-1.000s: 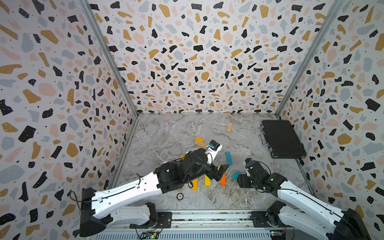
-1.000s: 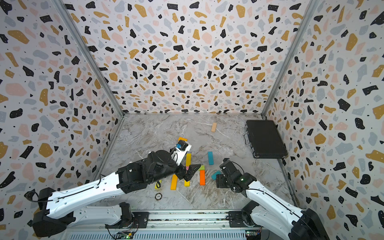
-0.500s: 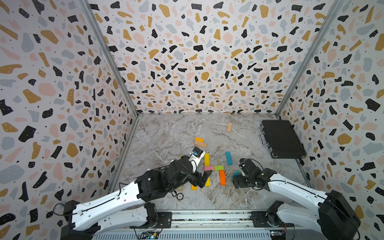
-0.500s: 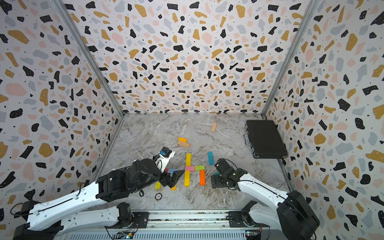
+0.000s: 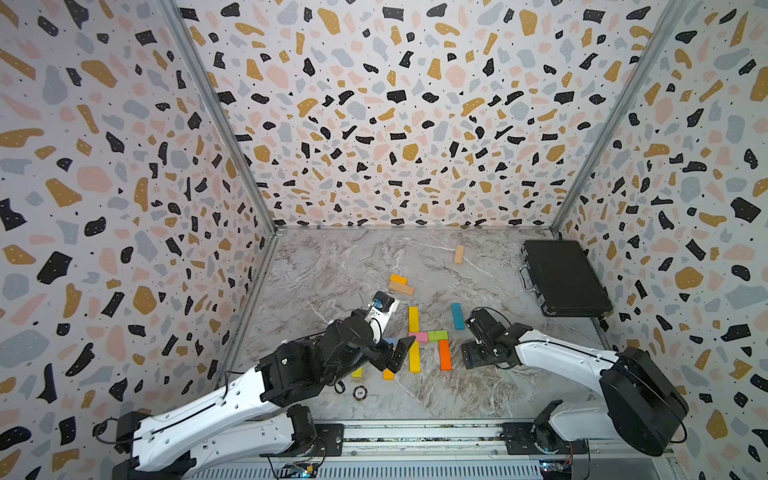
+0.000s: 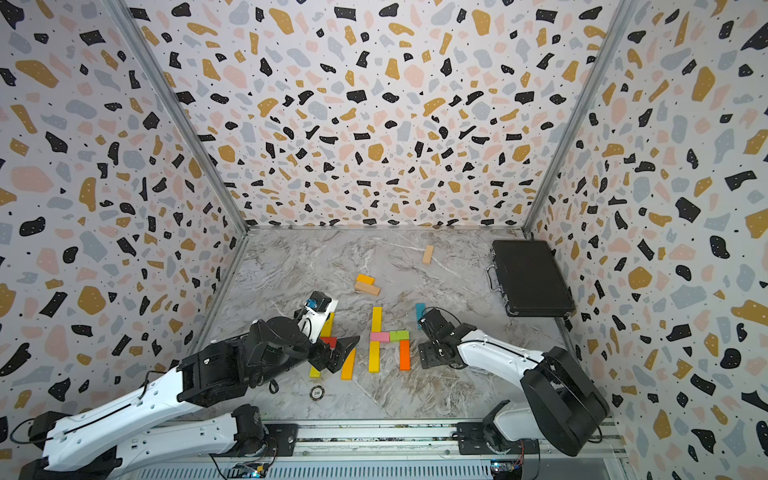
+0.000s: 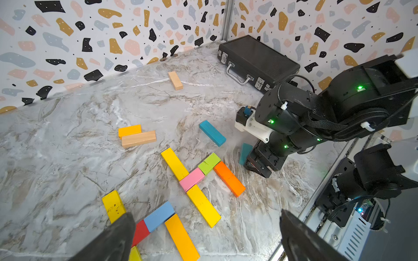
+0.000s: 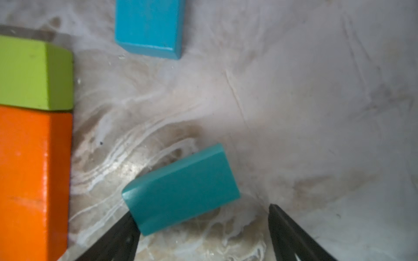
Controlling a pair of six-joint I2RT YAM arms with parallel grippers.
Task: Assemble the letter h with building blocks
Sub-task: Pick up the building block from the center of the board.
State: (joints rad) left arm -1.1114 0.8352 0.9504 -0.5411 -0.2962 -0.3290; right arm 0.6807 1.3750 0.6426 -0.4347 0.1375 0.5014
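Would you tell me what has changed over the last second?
The left gripper pulled back toward its base, open, uncovering the letter blocks. The right gripper moved down to the small teal block, jaws open around it. The other blocks and black case stayed put.

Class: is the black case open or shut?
Shut. The black case lies flat with its lid down on its base in both top views.
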